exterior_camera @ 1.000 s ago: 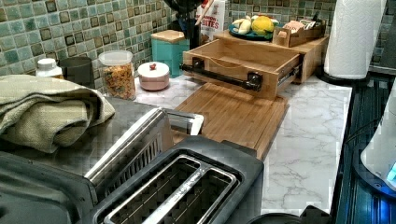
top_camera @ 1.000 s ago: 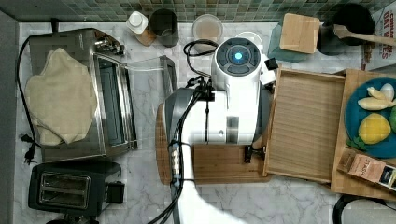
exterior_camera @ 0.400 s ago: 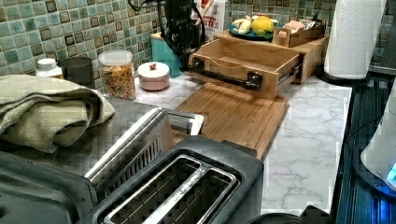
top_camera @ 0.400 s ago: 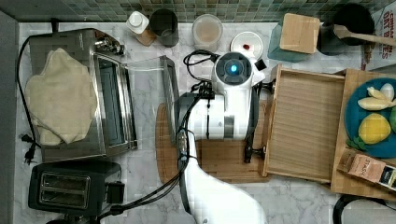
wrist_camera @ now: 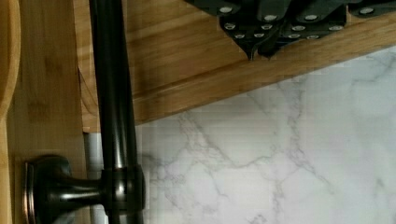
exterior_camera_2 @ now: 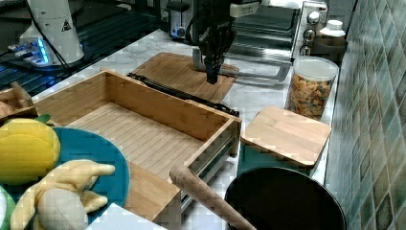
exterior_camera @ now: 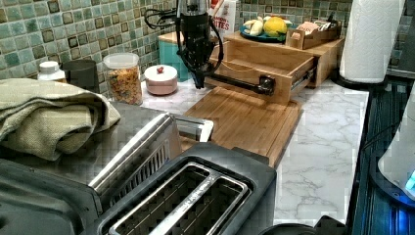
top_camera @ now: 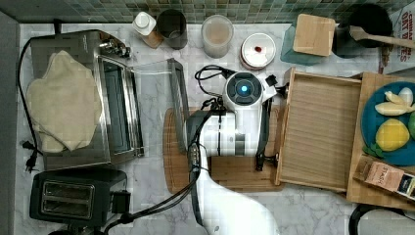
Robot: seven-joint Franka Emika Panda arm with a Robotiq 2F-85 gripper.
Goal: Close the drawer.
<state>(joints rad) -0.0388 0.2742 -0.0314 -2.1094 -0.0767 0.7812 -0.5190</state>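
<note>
drawer (top_camera: 320, 132) pulled out | gripper (wrist_camera: 259, 48) fingers pressed together, at handle's (top_camera: 265, 128) 9 o'clock in top view, poised to push

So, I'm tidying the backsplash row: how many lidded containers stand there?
4: white-capped bottle, cereal jar, pink pot, teal wood-lidded canister, running from the top view's left to right. Others could be hidden.

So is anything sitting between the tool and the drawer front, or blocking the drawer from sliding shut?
Nothing visible. The tool hangs beside the black handle on the drawer, with only the cutting board below. The drawer's inside looks empty, and nothing shows along its slides.
</note>
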